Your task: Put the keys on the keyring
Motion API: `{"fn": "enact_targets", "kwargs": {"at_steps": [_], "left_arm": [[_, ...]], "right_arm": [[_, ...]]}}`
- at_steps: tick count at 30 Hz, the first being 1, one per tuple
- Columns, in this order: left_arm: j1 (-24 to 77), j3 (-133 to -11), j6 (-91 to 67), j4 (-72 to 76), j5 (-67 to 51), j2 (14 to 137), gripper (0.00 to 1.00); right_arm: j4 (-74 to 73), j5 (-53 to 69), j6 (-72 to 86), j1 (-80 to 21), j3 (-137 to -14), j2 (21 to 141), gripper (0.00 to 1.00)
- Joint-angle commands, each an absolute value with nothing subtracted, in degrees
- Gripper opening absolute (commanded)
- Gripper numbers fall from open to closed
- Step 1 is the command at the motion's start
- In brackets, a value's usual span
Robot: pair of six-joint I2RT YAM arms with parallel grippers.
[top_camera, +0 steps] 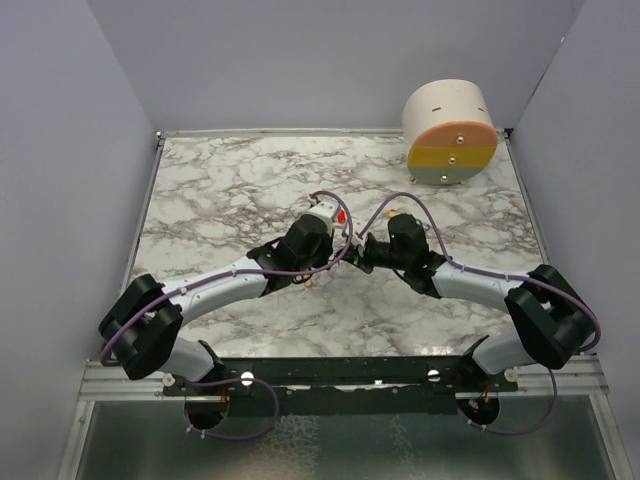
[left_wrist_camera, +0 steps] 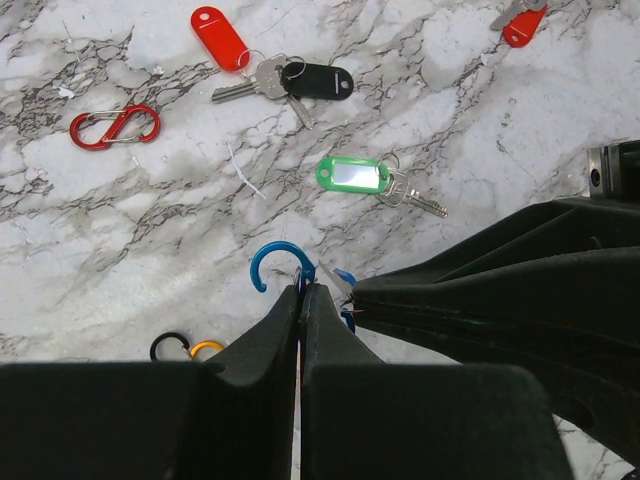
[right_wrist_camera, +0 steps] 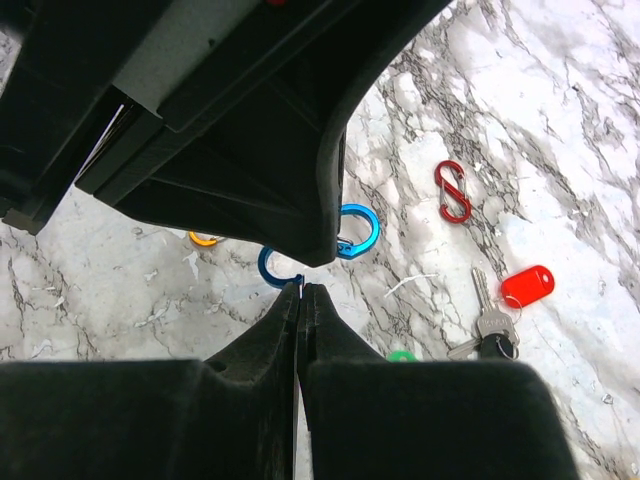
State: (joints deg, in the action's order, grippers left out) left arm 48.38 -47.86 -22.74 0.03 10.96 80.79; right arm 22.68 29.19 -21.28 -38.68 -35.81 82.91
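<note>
Blue keyring (left_wrist_camera: 280,247) at left end effector (left_wrist_camera: 302,291) tip

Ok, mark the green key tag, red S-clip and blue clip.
green key tag (left_wrist_camera: 352,174), left wrist view, label centre.
red S-clip (left_wrist_camera: 115,126), left wrist view, middle crossing.
blue clip (left_wrist_camera: 281,247), left wrist view, upper hook.

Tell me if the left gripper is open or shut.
Shut: the left gripper's fingers meet with no gap, at the blue clip. Whether they pinch it, cannot tell.
</note>
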Motion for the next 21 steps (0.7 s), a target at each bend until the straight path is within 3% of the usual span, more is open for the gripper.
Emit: {"fn": "enact_targets", "kwargs": {"at_steps": [1,21], "left_arm": [[48.25,-46.91,-21.18,2.51,10.52,78.69,0.0],[48.25,-45.0,-15.11,5.8,3.6,77.65,0.0]], "right_arm": [[23.67,31.52,-21.46,-39.11,-34.95,81.74,0.01],[23.1,33.23,-22.3,-39.11,-35.05,81.82,0.01]]}}
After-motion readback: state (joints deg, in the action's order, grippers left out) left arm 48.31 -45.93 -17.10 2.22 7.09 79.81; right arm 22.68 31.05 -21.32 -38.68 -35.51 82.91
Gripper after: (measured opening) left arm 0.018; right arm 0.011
